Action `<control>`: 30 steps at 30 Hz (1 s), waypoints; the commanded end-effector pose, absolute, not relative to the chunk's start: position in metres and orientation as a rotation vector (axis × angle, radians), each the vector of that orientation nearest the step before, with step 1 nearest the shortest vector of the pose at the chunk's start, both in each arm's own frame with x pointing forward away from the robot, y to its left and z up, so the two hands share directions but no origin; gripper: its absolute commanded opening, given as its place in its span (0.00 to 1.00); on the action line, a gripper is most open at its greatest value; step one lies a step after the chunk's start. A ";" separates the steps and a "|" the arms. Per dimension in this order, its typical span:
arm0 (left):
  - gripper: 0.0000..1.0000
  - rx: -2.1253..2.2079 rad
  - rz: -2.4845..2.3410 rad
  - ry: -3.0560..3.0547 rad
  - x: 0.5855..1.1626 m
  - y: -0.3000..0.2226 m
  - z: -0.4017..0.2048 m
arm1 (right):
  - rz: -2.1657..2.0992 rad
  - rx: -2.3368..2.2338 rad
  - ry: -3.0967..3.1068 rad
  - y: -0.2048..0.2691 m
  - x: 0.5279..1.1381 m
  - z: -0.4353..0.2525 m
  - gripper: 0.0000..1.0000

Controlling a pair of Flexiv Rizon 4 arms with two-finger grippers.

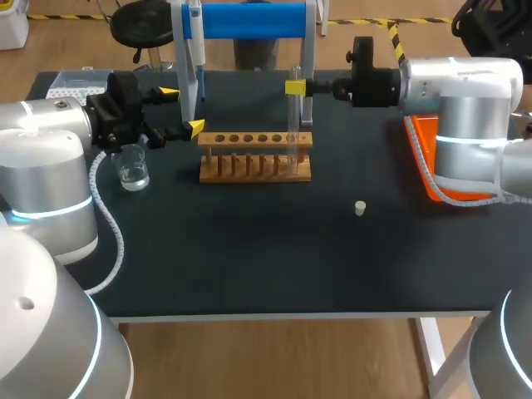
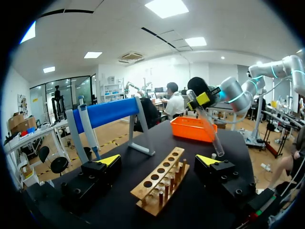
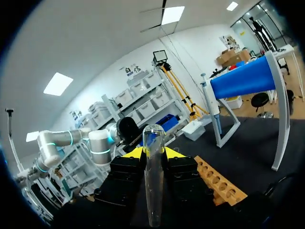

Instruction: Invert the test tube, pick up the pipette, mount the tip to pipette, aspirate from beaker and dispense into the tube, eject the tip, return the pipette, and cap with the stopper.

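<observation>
My right gripper point(image 1: 295, 87) is shut on a clear test tube point(image 1: 293, 125) that stands roughly upright, its lower end at the right end of the wooden rack point(image 1: 255, 166). In the right wrist view the tube point(image 3: 153, 181) sits between the yellow fingertips point(image 3: 136, 152). My left gripper point(image 1: 183, 110) is open just left of the rack, empty, with the glass beaker point(image 1: 133, 168) in front of it. From the left wrist view the rack point(image 2: 159, 186) lies ahead of the open gripper point(image 2: 158, 160), and the held tube point(image 2: 213, 131) is tilted. A pipette point(image 1: 195, 50) hangs on the blue stand point(image 1: 249, 21). The white stopper point(image 1: 360, 208) lies on the table.
An orange tray point(image 1: 422, 154) sits at the right edge beside my right arm. A tip box point(image 1: 76, 83) stands at the back left behind my left arm. The blue stand's legs rise just behind the rack.
</observation>
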State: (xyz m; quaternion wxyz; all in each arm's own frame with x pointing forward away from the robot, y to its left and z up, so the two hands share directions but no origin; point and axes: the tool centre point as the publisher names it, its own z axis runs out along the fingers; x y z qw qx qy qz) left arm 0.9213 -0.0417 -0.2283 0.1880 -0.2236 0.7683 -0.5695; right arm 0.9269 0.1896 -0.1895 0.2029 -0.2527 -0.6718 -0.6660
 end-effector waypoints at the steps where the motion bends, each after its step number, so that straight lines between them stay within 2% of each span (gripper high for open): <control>1: 1.00 -0.631 -1.601 2.155 0.920 -0.043 -0.229 | -1.597 -0.899 -1.620 0.190 0.934 -0.195 0.00; 16: 1.00 -0.631 -1.601 2.155 0.920 -0.043 -0.229 | -1.315 -1.043 -1.463 0.193 0.931 -0.205 0.00; 30: 1.00 -0.631 -1.601 2.155 0.920 -0.043 -0.229 | -1.289 -1.087 -1.413 0.195 0.927 -0.206 0.00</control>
